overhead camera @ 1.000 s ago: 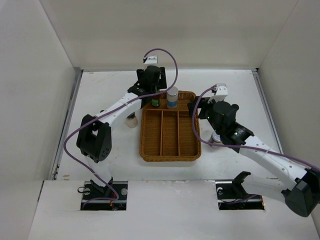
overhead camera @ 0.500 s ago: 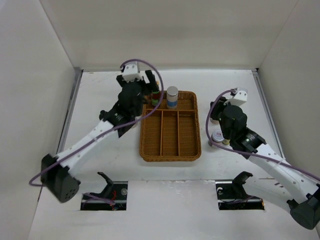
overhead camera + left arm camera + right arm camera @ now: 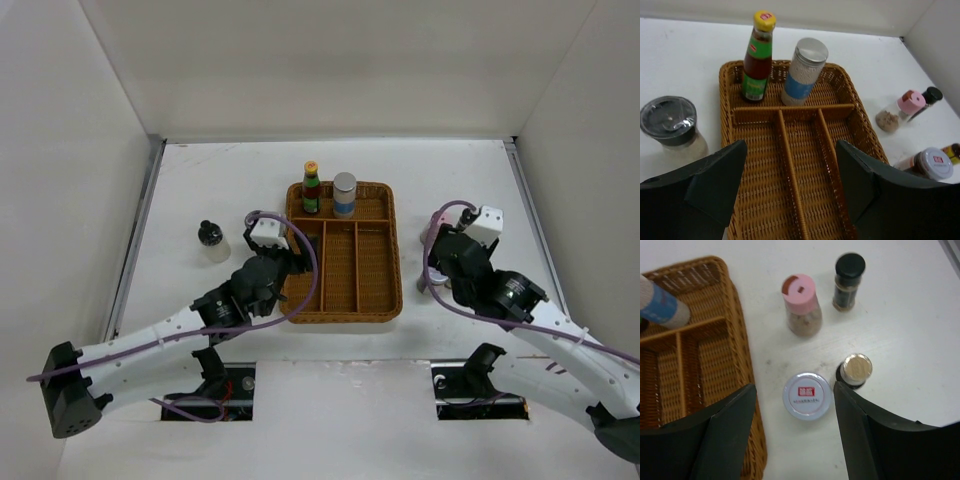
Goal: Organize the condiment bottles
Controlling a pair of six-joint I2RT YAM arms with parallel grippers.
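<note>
Condiment bottles: two of eight housed.

Left gripper (image 3: 790,150): fingers (image 3: 705,185) are spread with nothing between them, over the near-left part of the wicker tray (image 3: 726,107). One second ago it was at the tray's far compartment, over the green-red sauce bottle (image 3: 758,57). It has since drawn back. The bottle now stands upright and free there, just beside the white shaker (image 3: 803,71) with the blue band. Judgement: that placement is complete.

Right gripper (image 3: 795,389): likewise spread and empty, hovering above the white-lidded jar (image 3: 807,395) on the table (image 3: 900,340) right of the tray. It has shifted nearer in the same interval without taking hold of anything.

Count:
- Tray: one, with one cross compartment and three long ones; the long ones are unfilled.
- Bottles in tray: two.
- Table, left of tray: two clear shakers (image 3: 671,129) with black lids.
- Table, right of tray: four, namely the white-lidded jar, a pink-capped shaker (image 3: 801,305), a black-capped bottle (image 3: 847,282) and a tan-capped dark bottle (image 3: 855,371).

Six remain to be housed.
</note>
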